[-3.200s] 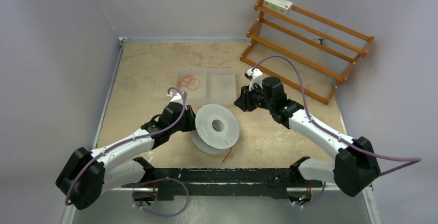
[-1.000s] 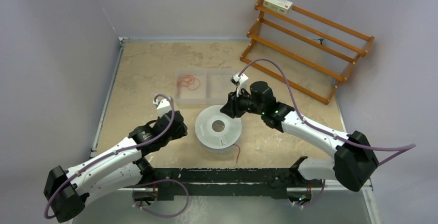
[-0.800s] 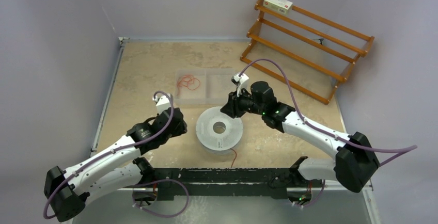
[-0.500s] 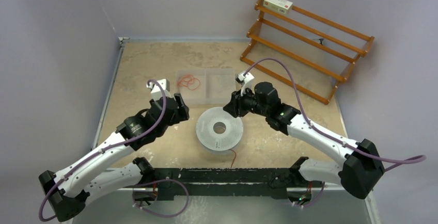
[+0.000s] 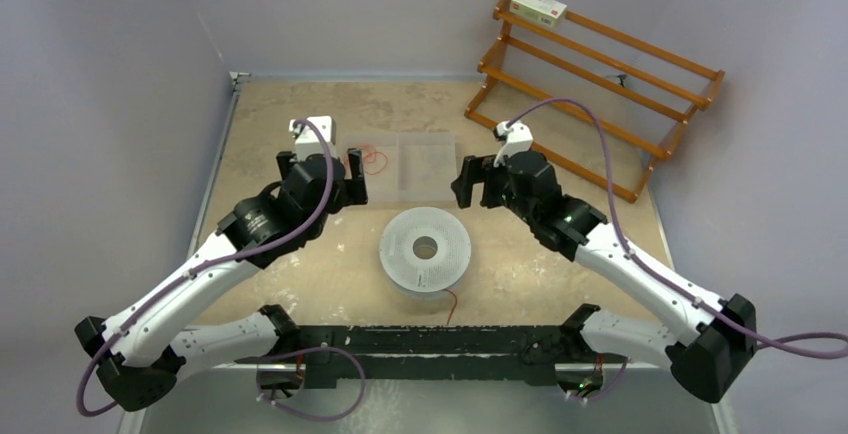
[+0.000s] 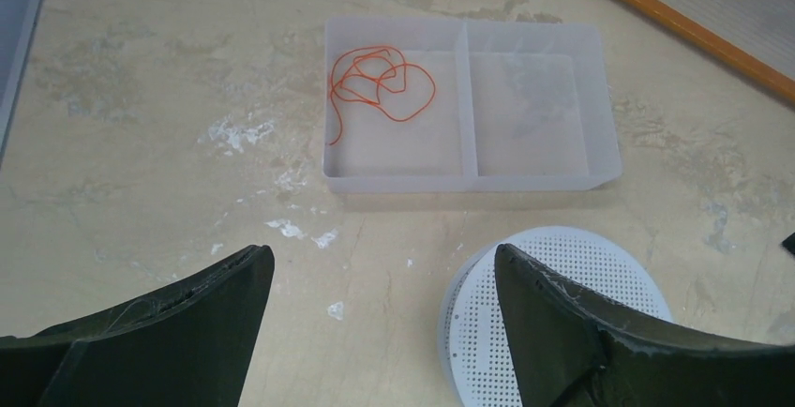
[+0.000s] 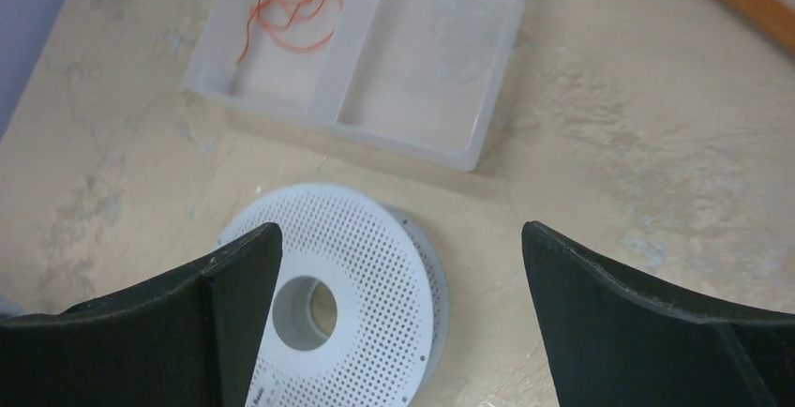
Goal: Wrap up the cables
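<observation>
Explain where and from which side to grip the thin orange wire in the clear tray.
Probably from above, at the bunched loops of the thin orange wire: it lies flat, and walls of the clear plastic tray block side approaches.

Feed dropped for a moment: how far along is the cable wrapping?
Done, seemingly: one cable wound, judging by the red wire tail poking from the white perforated spool lying flat. In hand: nothing; left gripper and right gripper open. Left: the red-orange tangled cable in the left compartment of the clear plastic tray.
</observation>
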`<state>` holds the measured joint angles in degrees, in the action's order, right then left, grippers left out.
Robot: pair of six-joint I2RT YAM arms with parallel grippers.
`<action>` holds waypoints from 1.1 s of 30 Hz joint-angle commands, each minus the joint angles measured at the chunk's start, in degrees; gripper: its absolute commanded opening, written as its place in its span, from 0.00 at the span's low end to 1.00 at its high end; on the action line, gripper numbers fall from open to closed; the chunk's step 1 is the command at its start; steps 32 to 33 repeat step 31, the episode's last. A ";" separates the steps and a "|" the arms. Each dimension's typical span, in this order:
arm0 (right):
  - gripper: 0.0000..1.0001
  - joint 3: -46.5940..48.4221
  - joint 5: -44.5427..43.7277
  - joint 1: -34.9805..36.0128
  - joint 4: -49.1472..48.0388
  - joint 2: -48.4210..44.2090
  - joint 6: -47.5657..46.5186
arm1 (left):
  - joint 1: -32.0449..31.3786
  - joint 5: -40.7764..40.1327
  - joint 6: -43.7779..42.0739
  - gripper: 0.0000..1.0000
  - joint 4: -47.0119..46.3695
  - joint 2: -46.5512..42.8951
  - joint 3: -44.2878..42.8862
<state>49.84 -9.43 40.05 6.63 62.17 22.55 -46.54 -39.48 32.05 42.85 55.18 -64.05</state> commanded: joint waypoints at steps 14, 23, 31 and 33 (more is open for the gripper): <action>0.99 15.11 -18.90 -0.32 11.40 -9.00 -3.86 | -0.04 8.81 -12.31 0.88 -6.75 -0.50 -6.71; 0.99 10.42 -20.09 -0.33 10.23 -17.82 -4.42 | -0.05 10.71 -12.47 0.89 -16.41 -10.08 2.59; 0.99 11.14 -22.81 -0.31 11.51 -18.31 -5.14 | -0.06 10.34 -7.08 0.92 -15.66 -11.97 4.17; 0.99 11.14 -22.81 -0.31 11.51 -18.31 -5.14 | -0.06 10.34 -7.08 0.92 -15.66 -11.97 4.17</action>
